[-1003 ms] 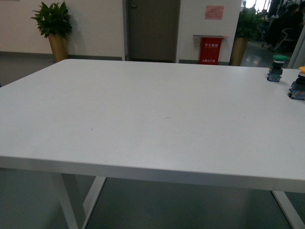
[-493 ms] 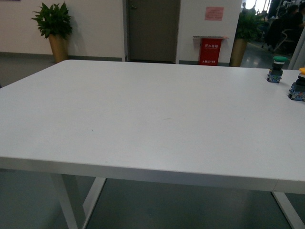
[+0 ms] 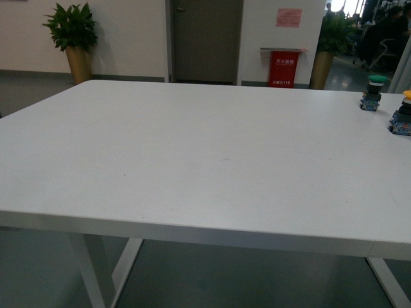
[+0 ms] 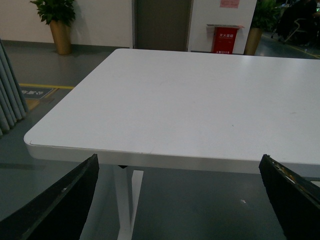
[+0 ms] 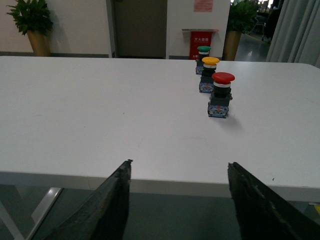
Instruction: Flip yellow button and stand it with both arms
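The yellow button (image 5: 209,74) stands upright on the white table (image 5: 100,115), cap up, between a green-capped switch (image 5: 202,52) and a red-capped switch (image 5: 220,95). In the front view it (image 3: 402,114) is cut by the right edge, near the green switch (image 3: 372,92). My right gripper (image 5: 180,167) is open and empty at the table's near edge, well short of the buttons. My left gripper (image 4: 180,165) is open and empty, below the table's near edge. Neither arm shows in the front view.
The three switches stand in a row at the table's right side. A table leg (image 4: 125,200) shows under the near left corner. Potted plants (image 3: 74,38), a door (image 3: 205,38) and a red box (image 3: 283,67) stand far behind the table.
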`<state>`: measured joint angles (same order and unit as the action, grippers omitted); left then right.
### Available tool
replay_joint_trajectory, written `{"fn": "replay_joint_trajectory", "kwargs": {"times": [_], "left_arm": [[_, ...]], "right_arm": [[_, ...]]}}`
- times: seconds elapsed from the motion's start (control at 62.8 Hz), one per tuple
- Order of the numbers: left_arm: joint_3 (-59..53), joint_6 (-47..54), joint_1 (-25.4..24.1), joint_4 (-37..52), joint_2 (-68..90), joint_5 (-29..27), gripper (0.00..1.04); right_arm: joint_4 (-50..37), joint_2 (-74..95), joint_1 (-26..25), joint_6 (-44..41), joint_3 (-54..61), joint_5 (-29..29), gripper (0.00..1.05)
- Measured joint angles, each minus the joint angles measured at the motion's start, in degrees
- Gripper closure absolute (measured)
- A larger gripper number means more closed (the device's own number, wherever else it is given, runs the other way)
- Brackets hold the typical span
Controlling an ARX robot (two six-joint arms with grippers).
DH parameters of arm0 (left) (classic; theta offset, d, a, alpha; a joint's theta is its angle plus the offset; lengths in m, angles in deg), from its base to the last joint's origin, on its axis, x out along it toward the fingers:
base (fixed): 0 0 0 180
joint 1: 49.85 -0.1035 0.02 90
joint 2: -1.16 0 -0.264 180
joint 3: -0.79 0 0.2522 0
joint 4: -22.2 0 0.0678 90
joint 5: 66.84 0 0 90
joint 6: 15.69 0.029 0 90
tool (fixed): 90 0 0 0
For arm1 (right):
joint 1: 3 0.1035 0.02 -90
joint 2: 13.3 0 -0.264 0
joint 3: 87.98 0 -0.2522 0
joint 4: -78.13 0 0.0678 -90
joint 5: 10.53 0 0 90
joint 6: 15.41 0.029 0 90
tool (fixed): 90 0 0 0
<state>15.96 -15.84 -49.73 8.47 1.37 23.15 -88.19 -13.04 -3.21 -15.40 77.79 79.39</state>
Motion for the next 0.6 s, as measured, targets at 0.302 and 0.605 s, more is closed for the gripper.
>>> {"fn": "replay_joint_trajectory", "kwargs": {"times": [0.302, 0.605], "left_arm": [[0.0, 0.0, 0.0, 0.0, 0.0, 0.0, 0.06], [0.0, 0.0, 0.0, 0.0, 0.0, 0.0, 0.06]], "right_arm": [[0.0, 0.0, 0.0, 0.0, 0.0, 0.0, 0.07], [0.0, 0.0, 0.0, 0.0, 0.0, 0.0, 0.07]]}}
